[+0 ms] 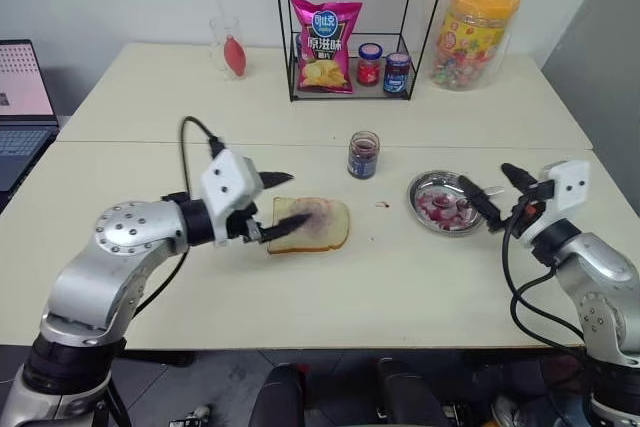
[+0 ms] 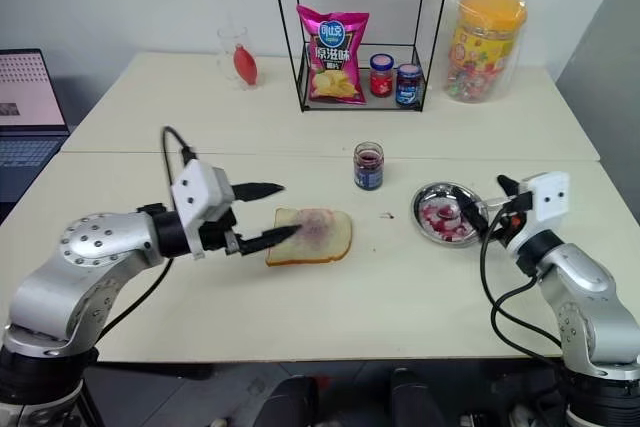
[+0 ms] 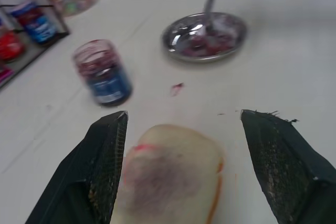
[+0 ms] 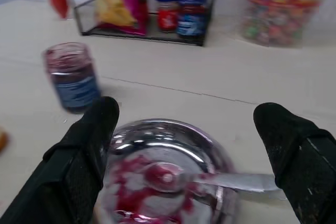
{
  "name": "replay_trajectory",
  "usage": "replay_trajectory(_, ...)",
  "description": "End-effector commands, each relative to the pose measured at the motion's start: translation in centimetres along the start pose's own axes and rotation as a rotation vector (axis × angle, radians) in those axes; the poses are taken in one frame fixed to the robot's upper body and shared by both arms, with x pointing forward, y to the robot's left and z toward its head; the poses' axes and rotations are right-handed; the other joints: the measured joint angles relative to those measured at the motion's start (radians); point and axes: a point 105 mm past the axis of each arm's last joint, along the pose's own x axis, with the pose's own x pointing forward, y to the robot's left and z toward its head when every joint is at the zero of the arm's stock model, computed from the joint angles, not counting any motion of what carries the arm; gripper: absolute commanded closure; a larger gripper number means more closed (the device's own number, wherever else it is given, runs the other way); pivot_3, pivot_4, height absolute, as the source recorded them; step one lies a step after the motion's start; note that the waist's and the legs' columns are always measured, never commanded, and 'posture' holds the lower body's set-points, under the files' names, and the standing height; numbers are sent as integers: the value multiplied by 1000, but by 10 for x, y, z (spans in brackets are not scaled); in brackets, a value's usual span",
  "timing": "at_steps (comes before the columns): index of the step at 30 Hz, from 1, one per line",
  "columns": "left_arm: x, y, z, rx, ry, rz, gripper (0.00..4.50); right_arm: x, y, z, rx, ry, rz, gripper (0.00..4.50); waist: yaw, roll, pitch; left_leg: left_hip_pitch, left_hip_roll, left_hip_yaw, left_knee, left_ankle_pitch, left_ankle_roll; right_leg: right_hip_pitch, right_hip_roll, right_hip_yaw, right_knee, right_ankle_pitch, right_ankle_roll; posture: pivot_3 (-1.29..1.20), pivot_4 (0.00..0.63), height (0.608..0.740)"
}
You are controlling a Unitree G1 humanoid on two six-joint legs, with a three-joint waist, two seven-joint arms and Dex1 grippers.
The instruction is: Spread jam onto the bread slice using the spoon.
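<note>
The bread slice (image 1: 311,224) was lying flat on the pale desk (image 1: 300,297), roughly in the middle, with a purple-red smear across its centre. The left tool (image 1: 281,206) was hanging right at the slice's left edge, fingers spread apart with nothing between them; in the left wrist view the bread sat in the gap between the two black fingers (image 3: 100,171), but I couldn't tell if they were actually touching it.

The jam (image 1: 363,155), a little glass jar with no lid on, stood upright just behind the bread and a bit to the right. There was a small red drip (image 1: 381,204) on the desk between the slice and the metal plate (image 1: 447,201).

The spoon (image 4: 210,179) was lying in that plate, bowl in the red smears, handle pointing off toward the right tool (image 1: 489,200). That tool was released too, jaws wide, moving above the plate's right rim and holding nothing.

Further back, a black wire rack (image 1: 345,67) held a pink crisps bag (image 1: 325,45), a red jar (image 1: 369,63) with a blue lid and another blue-lidded jar (image 1: 397,73). A big candy tub (image 1: 475,32) stood to the right of the rack, and a laptop (image 1: 20,107) sat at the far left.
</note>
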Motion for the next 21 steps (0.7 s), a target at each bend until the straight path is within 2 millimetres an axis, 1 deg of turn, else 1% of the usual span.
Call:
replay_trajectory(1,14,-20,17,53,-39,-102,940,-1,-28,0,158,-35,-141,0,-1,0,0,0,0,0,0,0,0,0,0,0,0,0,0,0,150,740)
replay_trajectory(2,15,-21,19,36,-52,-108,940,-2,-27,-1,185,-41,-137,0,0,0,0,0,0,0,0,0,0,0,0,0,1,0,0,0,150,740)
replay_trajectory(4,26,-26,18,45,-61,-137,940,0,-33,-16,276,-13,-153,0,0,0,0,0,0,0,1,0,0,0,0,0,2,0,0,0,150,740)
replay_trajectory(6,32,-29,18,48,-65,-160,940,3,-37,-27,356,6,-158,0,-1,1,0,1,0,0,2,0,0,1,0,0,2,0,0,0,150,740)
replay_trajectory(8,33,-30,18,46,-70,-169,940,9,-35,-31,417,12,-132,0,-2,1,0,1,0,1,2,0,0,1,0,1,3,1,1,0,150,740)
replay_trajectory(11,34,-32,16,48,-67,-184,940,18,-34,-34,467,23,-104,0,-7,2,1,3,0,1,2,0,1,1,0,1,4,1,1,0,150,740)
replay_trajectory(16,33,-35,13,47,-63,-186,940,25,-34,-32,534,20,-65,0,-11,2,1,2,0,0,1,0,1,1,1,1,4,0,0,0,150,740)
replay_trajectory(21,34,-37,10,37,-62,-191,940,36,-37,-39,594,48,-52,0,-15,2,1,2,0,0,1,0,1,1,0,1,3,0,0,0,150,740)
